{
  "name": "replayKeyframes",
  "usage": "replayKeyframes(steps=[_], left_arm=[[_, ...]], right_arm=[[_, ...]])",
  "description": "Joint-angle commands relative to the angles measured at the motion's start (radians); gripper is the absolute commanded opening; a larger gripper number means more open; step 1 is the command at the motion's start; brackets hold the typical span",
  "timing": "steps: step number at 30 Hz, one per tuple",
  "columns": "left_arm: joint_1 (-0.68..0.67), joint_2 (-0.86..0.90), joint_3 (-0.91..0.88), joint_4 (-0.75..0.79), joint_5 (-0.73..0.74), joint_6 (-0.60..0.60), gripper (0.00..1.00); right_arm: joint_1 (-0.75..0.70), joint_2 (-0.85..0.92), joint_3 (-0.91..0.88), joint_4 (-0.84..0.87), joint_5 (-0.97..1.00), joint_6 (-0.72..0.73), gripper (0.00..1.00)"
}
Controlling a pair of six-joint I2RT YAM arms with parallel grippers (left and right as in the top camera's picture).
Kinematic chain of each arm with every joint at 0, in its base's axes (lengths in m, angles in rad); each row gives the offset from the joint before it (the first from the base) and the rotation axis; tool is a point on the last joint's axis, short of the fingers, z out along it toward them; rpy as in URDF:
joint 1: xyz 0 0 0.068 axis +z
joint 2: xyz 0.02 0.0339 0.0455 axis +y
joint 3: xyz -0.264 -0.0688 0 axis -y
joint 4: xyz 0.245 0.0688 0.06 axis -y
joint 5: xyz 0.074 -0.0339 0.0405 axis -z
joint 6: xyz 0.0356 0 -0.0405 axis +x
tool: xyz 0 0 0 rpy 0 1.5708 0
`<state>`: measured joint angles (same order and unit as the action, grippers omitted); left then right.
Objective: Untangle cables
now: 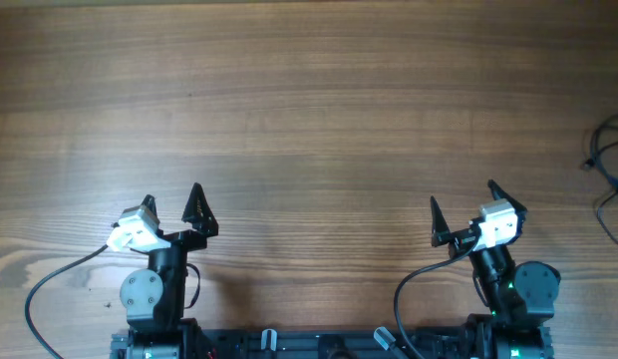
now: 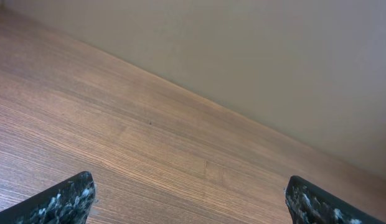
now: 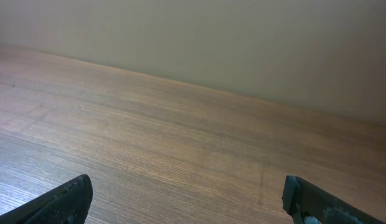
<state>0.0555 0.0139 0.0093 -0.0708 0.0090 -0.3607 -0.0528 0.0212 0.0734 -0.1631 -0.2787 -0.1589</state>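
Wooden table [image 1: 309, 90] bears thin dark cables [image 1: 596, 146] looped at its right edge, cropped, number unclear; my two pincers, left pincer [image 1: 172, 197] and right pincer [image 1: 463, 193], both spread wide, empty, well apart from them

No legible text (labels or numbers) anywhere

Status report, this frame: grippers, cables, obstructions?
Left gripper open, empty. Right gripper open, empty. Cables lie far right, partly out of frame, untouched. No obstruction seen.
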Motion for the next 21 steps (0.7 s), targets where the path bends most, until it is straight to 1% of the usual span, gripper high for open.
replayKeyframes(steps=[1, 21], left_arm=[[0.008, -0.006, -0.003, -0.005, 0.016, 0.016, 1.0], [0.008, -0.006, -0.003, -0.005, 0.016, 0.016, 1.0]], right_arm=[[0.005, -0.017, 0.002, 0.002, 0.017, -0.01, 1.0], [0.005, -0.017, 0.002, 0.002, 0.017, -0.011, 1.0]])
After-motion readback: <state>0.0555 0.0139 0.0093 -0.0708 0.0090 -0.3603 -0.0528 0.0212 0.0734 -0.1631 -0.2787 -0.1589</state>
